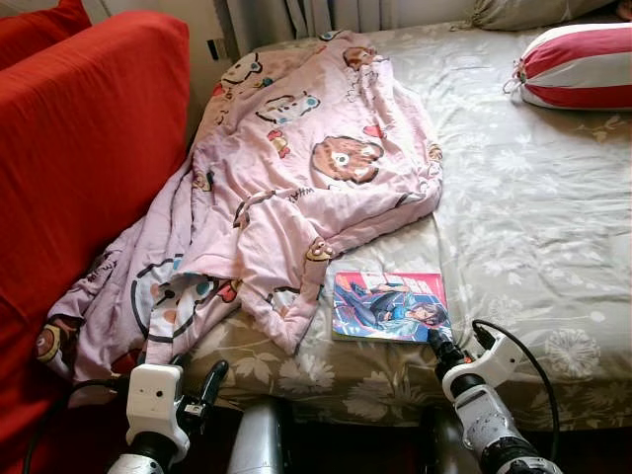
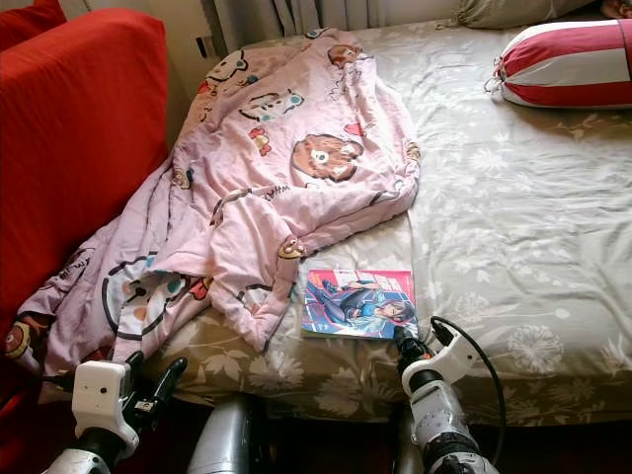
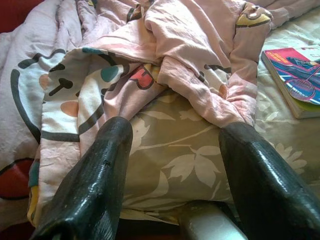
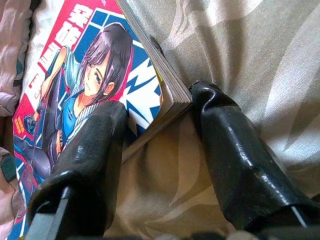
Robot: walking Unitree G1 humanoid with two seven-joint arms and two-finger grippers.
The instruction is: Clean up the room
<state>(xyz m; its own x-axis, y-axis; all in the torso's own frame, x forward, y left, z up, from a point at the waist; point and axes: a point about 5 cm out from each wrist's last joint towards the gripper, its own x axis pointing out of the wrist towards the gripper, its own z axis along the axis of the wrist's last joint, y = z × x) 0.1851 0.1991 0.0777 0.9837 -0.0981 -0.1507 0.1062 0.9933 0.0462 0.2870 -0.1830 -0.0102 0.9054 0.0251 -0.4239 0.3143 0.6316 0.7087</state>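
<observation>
Right gripper [image 4: 160, 120] is sitting fingers wide, straddling the comic book's [image 1: 390, 306] near corner on the bed [image 1: 533, 227]; looks like it's starting a pickup, so next it's needing to close. Left gripper [image 3: 175, 165] is hanging spread by the pink blanket [image 1: 286, 178].

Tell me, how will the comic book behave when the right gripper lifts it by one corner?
The comic book looks thick but soft-covered, so it will probably bend and droop. Its glossy cover may slip between the right gripper fingers, which straddle its corner. The soft bed may yield underneath.

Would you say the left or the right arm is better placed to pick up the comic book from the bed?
Right. The right gripper is open around a corner of the comic book, while the left gripper faces the pink blanket, away from the book.
</observation>
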